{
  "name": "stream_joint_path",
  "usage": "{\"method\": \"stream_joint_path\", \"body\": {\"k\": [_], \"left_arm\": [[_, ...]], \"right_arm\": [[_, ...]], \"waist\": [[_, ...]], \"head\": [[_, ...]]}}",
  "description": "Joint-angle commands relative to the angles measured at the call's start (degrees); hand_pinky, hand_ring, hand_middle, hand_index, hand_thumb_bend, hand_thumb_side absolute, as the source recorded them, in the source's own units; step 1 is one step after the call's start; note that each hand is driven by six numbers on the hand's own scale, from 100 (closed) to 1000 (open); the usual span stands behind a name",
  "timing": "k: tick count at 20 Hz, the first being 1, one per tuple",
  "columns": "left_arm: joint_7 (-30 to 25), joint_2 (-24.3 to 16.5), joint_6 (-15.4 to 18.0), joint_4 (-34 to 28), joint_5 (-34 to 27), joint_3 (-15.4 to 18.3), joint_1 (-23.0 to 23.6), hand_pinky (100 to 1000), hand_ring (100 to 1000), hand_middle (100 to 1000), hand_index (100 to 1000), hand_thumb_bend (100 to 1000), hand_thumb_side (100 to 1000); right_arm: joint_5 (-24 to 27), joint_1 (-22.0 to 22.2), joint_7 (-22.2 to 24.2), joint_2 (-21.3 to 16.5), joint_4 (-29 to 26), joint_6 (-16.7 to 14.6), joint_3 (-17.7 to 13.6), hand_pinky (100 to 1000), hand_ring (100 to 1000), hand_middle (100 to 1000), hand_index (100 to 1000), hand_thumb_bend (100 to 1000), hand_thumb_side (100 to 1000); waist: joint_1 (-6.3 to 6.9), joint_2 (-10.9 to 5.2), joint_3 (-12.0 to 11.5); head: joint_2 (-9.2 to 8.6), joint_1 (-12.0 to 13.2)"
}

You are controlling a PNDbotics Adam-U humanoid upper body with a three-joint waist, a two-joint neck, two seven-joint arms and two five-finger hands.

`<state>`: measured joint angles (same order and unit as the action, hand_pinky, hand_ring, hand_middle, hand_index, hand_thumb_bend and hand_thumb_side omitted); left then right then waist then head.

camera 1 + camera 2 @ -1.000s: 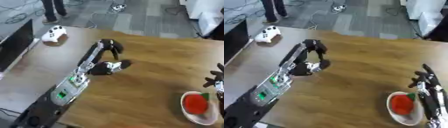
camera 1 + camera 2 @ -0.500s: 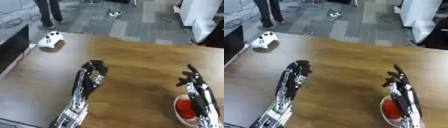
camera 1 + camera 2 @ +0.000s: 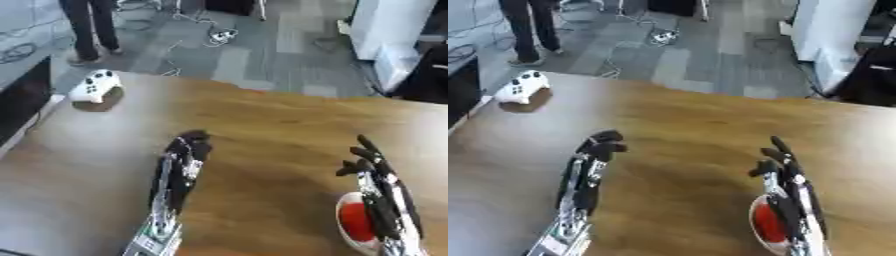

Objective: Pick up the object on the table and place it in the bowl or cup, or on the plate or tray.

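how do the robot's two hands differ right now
The left hand has its fingers curled under, while the right hand has its fingers straight and spread, pointing away from the robot. The left hand sits over bare wooden table near the middle; the right hand is by the near right edge, next to a white bowl with something red in it. Both are black and hold nothing.

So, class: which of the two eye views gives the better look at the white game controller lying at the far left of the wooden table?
The left eye view: the white game controller sits further into the picture, well clear of the edge. In the right eye view it lies nearer the left edge, though still whole.
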<state>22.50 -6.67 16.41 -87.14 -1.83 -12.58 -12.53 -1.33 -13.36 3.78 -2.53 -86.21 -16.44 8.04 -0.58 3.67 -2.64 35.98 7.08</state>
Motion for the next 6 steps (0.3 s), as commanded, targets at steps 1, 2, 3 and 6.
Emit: {"method": "stream_joint_path", "body": {"k": [1,2,3,6], "left_arm": [[0.0,0.3,0.3,-0.5,-0.2,-0.2,-0.4,1000,657,634,742,594,768],[0.1,0.4,0.4,-0.5,-0.2,-0.2,-0.4,1000,656,634,741,595,767],[0.1,0.4,0.4,-0.4,-0.3,-0.2,-0.4,1000,658,636,744,587,770],[0.0,0.6,0.4,-0.4,-0.3,-0.3,-0.3,1000,660,637,745,580,771]], "right_arm": [[0.2,-0.4,0.0,0.2,-1.2,0.0,0.2,875,563,1000,814,100,535],[0.2,-0.4,0.0,0.2,-1.3,0.0,0.2,875,562,1000,812,100,535],[0.2,-0.4,0.1,0.2,-1.3,0.0,0.3,876,564,1000,827,100,536],[0.3,-0.5,0.2,0.2,-1.4,0.0,0.4,877,566,1000,836,100,537]], "waist": [[0.04,-0.77,0.0],[0.04,-0.76,0.0],[0.05,-0.76,0.0],[0.03,-0.81,0.2]], "head": [[-0.39,-0.2],[-0.35,-0.2],[-0.29,-0.2],[-0.05,-0.2]]}}
